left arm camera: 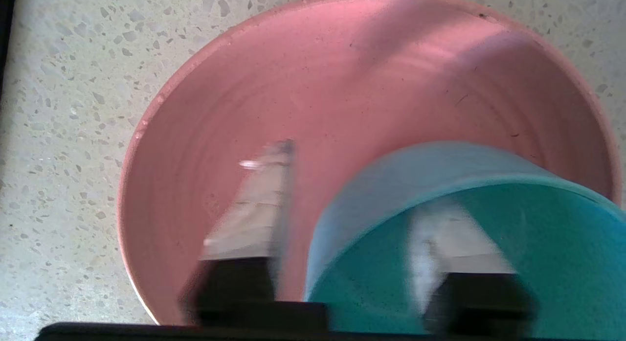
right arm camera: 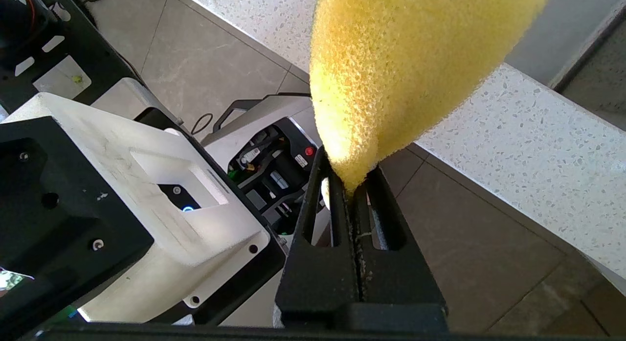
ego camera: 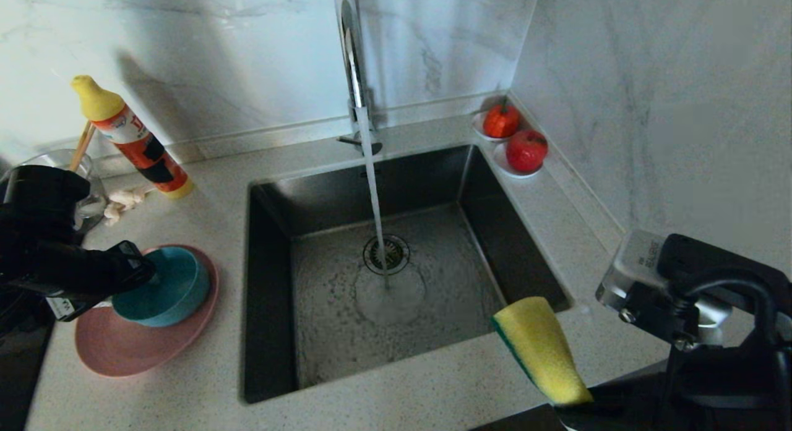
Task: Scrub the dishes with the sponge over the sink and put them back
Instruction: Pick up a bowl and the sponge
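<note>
Now the left gripper (left arm camera: 349, 221) is straddling the bowl (left arm camera: 489, 243) rim, one finger inside, one outside over the plate (left arm camera: 342, 72), not visibly clamped yet. The bowl looks light, stiff and slick, so gripping the wall should be firm. The right gripper (right arm camera: 349, 184) is pinching the soft sponge (right arm camera: 401, 72), which is sticking up beyond its fingertips.

bowl (ego camera: 167, 289) on plate (ego camera: 124, 347) | plate left of sink (ego camera: 322, 190)
</note>
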Robot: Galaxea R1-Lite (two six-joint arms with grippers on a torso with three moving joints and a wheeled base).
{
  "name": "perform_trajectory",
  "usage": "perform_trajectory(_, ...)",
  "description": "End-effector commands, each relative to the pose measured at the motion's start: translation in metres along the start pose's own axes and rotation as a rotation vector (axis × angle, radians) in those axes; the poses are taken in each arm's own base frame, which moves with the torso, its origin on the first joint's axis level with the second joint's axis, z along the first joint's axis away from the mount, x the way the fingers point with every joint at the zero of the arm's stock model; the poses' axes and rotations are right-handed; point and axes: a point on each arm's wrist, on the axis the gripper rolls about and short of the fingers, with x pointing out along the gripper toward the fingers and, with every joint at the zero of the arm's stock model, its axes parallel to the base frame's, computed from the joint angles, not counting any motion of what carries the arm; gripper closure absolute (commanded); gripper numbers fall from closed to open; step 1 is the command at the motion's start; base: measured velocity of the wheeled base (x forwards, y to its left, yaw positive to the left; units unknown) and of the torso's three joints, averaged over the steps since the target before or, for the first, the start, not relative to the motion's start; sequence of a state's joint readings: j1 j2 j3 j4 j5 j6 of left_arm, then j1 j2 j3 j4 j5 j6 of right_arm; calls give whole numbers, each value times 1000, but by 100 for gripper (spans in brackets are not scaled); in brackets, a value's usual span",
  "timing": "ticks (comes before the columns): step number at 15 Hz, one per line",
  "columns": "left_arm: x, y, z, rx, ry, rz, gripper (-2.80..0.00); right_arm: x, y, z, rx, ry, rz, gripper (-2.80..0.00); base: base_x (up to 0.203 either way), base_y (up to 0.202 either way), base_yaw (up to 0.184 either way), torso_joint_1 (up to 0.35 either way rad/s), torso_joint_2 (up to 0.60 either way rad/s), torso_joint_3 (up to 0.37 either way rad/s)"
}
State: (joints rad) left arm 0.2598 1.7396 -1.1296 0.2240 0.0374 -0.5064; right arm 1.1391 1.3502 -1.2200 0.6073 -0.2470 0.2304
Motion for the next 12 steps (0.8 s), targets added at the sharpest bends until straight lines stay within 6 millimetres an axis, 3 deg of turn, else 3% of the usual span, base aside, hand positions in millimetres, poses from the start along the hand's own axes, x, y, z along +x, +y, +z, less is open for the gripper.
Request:
perform_trajectory(1, 0, 0, 0, -4, 0, 2, 0, 0, 0, 0, 0, 4, -2, 0, 0, 0, 0, 0, 0, 0)
perform_trajectory(7, -13, -2, 3, -6, -31, -28, 0, -1, -1, 0, 4, 0, -5, 0, 0, 0, 0, 0, 0, 0)
perform_trajectory(12, -62, -5, 8, -2, -118, -131, 0, 0, -1, 0, 1, 2, -1, 0, 0, 0, 0, 0, 0, 0)
